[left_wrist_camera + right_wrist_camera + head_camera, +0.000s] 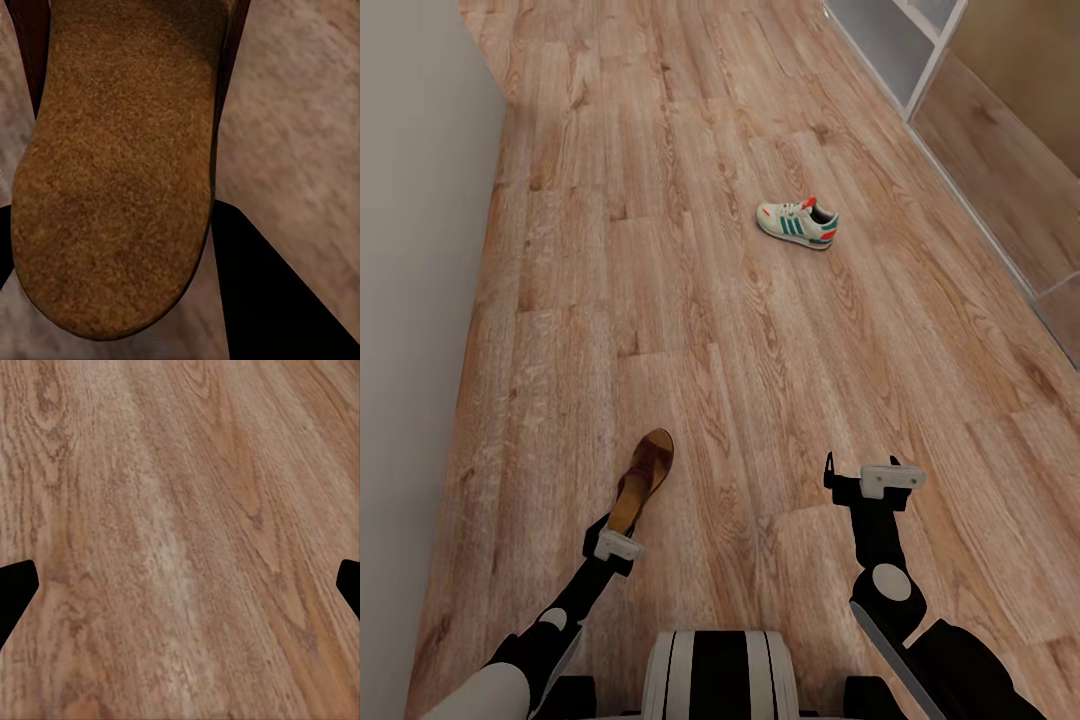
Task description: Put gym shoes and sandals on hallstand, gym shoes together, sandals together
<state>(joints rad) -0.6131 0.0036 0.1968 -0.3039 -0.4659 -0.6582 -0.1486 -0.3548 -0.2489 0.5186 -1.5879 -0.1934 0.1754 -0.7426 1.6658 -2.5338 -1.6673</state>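
Observation:
One dark brown sandal (645,478) with a tan footbed sits in my left gripper (622,532), which is shut on its heel end just above the corridor floor (690,330). In the left wrist view the sandal's footbed (112,165) lies between the black fingers (262,292). A cream-white gym shoe (798,222) with green stripes and an orange-red heel lies on the planks farther ahead, to the right. My right gripper (862,476) hangs open over bare floor (180,547), its fingertips wide apart. A corner of the pale grey hallstand (885,40) shows at the far right.
A plain grey wall (415,250) runs along the left side of the corridor. On the right, a thin pale frame (1000,250) edges the floor beyond the hallstand. Open wood flooring stretches between me and the gym shoe.

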